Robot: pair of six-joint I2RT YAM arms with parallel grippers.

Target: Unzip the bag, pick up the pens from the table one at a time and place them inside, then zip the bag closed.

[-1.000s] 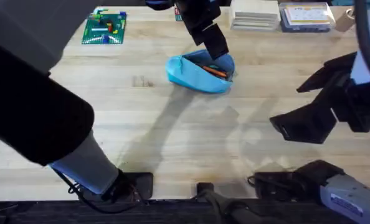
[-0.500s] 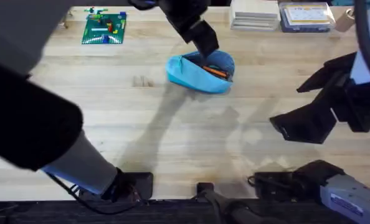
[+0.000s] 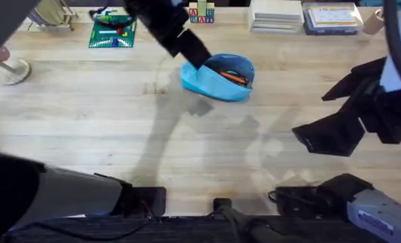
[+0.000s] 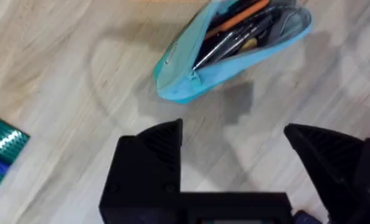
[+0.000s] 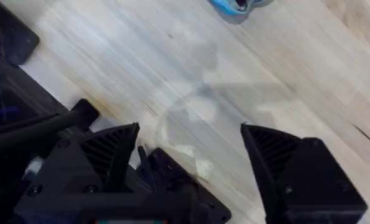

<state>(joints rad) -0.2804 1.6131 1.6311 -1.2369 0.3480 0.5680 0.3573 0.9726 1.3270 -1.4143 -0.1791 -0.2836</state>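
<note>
The light blue bag (image 3: 214, 81) lies unzipped at the far middle of the table (image 3: 119, 128). In its dark opening lie an orange pen (image 3: 233, 77) and black pens. The left wrist view shows the bag (image 4: 191, 74) gaping, with the orange pen (image 4: 238, 17) and a black pen (image 4: 225, 42) inside and the teal pull (image 4: 194, 77) at its near end. My left gripper (image 3: 195, 55) hangs just left of the bag, and it is open (image 4: 235, 146) and empty. My right gripper (image 3: 332, 111) hovers open at the right, well clear of the bag (image 5: 238, 6).
A green brick baseplate (image 3: 113, 30) lies at the far left. Letter blocks (image 3: 200, 13), white boxes (image 3: 275, 15) and a blue-lidded box (image 3: 330, 17) line the far edge. A pale round object (image 3: 11, 69) sits at the left edge. Black fixtures (image 3: 302, 199) run along the near edge.
My left arm has pulled back leftward from over the bag's opening to its left end. The bag, the pens inside and the right arm have stayed put.
</note>
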